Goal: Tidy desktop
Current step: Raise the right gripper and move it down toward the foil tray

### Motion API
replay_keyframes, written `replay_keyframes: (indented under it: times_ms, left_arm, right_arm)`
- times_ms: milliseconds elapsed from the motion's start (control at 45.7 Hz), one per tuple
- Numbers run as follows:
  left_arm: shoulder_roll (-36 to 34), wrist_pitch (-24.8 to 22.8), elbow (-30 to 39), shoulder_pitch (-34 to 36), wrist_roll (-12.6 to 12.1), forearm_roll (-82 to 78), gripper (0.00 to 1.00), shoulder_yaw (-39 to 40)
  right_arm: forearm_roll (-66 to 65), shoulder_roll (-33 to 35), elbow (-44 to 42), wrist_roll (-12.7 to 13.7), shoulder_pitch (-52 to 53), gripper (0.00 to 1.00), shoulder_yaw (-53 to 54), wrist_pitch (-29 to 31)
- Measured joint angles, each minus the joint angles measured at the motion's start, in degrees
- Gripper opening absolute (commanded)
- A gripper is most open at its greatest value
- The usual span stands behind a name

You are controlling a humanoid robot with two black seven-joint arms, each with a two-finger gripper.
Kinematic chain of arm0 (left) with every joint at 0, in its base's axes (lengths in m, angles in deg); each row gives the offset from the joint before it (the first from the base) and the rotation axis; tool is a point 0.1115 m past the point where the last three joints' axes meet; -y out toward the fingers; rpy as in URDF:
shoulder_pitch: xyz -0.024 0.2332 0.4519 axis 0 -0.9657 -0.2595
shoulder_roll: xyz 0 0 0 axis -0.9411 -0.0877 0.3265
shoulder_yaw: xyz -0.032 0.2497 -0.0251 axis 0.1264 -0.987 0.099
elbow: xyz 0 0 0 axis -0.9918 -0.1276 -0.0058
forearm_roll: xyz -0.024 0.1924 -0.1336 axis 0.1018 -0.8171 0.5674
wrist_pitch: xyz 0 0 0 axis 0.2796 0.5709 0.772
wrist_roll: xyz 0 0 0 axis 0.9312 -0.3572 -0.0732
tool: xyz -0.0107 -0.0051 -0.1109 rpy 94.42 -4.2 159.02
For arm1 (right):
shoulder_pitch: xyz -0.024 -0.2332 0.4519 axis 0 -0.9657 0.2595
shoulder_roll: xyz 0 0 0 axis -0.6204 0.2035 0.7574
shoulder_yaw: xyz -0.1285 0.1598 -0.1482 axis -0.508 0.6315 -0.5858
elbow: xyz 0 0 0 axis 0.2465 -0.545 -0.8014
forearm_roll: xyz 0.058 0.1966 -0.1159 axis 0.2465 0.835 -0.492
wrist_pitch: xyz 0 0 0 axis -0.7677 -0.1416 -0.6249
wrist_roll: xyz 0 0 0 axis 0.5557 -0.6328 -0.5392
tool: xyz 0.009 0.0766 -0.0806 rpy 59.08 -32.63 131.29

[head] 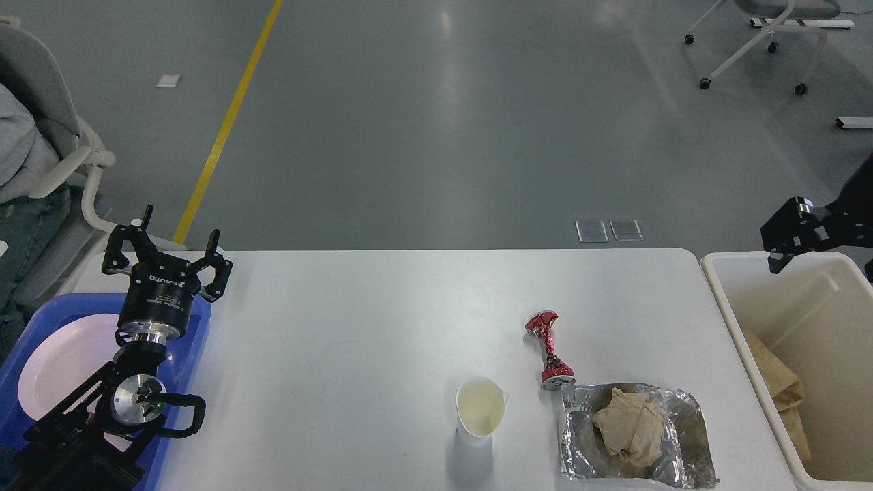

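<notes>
The white desktop (354,320) carries a paper cup (481,408) standing upright near the front, and a crushed red can (550,349) lying just right of it. A crinkled foil tray (689,436) at the front right holds a crumpled brown paper wad (631,428). My left gripper (170,244) stands open and empty over the desktop's far left corner, above the blue tray. My right gripper (784,240) hangs dark and small over the far left corner of the cream bin; its fingers cannot be told apart.
At the left edge a blue tray (198,327) holds a white plate (65,358). The cream bin (730,314) stands off the desktop's right end with brown paper (784,385) inside. A seated person (24,157) is at far left, and a wheeled chair (764,41) at far right.
</notes>
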Motion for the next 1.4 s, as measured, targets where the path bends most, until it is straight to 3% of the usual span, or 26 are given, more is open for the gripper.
replay_keyframes:
  times_ms: [328, 810, 1116, 1269, 1400]
  left_arm:
    - [0.0, 0.0, 0.0, 0.0, 0.0, -0.01, 0.96, -0.01]
    - [0.0, 0.0, 0.0, 0.0, 0.0, -0.03, 0.96, 0.01]
    - [0.0, 0.0, 0.0, 0.0, 0.0, -0.03, 0.96, 0.03]
    - [0.0, 0.0, 0.0, 0.0, 0.0, -0.02, 0.96, 0.03]
    - [0.0, 0.0, 0.0, 0.0, 0.0, -0.03, 0.96, 0.03]
  right_arm:
    - [4.53, -0.65, 16.97, 0.0, 21.58, 1.0, -0.81, 2.25]
    - [4.7, -0.9, 18.5, -0.07, 22.95, 0.99, -0.26, 2.25]
    - [-5.28, 10.41, 18.22, -0.03, 11.64, 0.96, 0.83, 1.46]
    - [-11.67, 17.37, 17.78, 0.0, -0.45, 0.92, 6.91, -4.65]
    - [-16.24, 19.41, 17.19, 0.01, -12.96, 0.92, 12.37, -15.5]
